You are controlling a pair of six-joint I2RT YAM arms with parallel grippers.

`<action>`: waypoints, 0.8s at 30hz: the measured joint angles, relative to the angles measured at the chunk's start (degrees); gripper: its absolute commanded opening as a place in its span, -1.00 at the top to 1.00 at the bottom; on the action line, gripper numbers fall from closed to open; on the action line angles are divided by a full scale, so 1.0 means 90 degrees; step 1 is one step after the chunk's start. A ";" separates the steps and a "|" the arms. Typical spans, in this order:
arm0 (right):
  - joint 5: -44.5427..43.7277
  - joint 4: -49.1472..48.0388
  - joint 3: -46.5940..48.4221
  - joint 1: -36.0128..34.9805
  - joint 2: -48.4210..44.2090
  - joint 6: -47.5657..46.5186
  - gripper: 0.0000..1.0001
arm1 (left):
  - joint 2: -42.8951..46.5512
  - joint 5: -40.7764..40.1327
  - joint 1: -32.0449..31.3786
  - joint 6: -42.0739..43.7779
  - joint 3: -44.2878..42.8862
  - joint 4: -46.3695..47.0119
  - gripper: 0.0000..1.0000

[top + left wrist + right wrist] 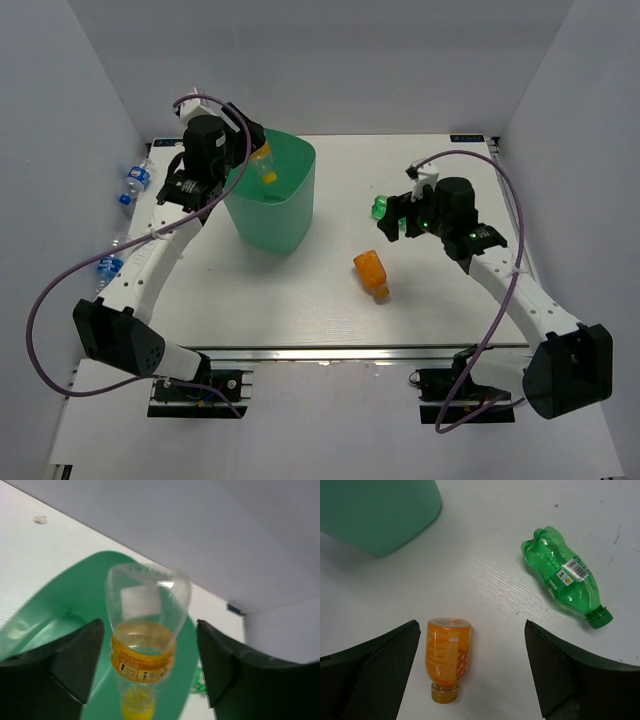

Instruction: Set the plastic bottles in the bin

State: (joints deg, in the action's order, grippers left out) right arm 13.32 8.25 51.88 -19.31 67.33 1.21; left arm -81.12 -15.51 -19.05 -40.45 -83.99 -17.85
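Observation:
The mint-green bin (285,215) stands at the back left of the table. My left gripper (248,150) hangs over its rim, open. A clear bottle (145,625) with a yellow label and yellow cap points cap-down between the fingers (65,665), touching neither, above the bin's inside (60,605); it also shows in the top view (265,165). My right gripper (396,220) is open above the table. An orange bottle (447,652) lies on its side near its left finger, also in the top view (372,272). A green bottle (562,575) lies beyond it.
Two clear water bottles with blue caps (133,181) (108,266) lie along the left wall, off the white table top. The bin's wall (380,510) fills the right wrist view's upper left corner. White walls enclose the table on three sides.

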 measured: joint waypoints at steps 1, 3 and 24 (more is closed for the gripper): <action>-0.0121 0.0146 0.0080 -0.0138 0.0119 -0.0070 -0.79 | 0.0000 -0.0002 0.0012 0.0002 0.0051 -0.0024 -0.96; -0.0408 0.0350 0.0202 -0.0379 0.0296 -0.0211 -0.79 | 0.0027 0.0012 0.0036 0.0005 0.0107 -0.0019 -0.97; -0.1137 0.0578 0.0046 -0.1260 0.1693 -0.0243 -0.79 | 0.1073 -0.0736 0.2278 -0.0090 0.0916 -0.0986 -0.97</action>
State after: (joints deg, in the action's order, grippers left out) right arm 3.09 13.45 52.29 -30.65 82.56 -0.97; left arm -71.46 -22.13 1.45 -41.25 -75.75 -26.72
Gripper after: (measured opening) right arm 0.895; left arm 0.982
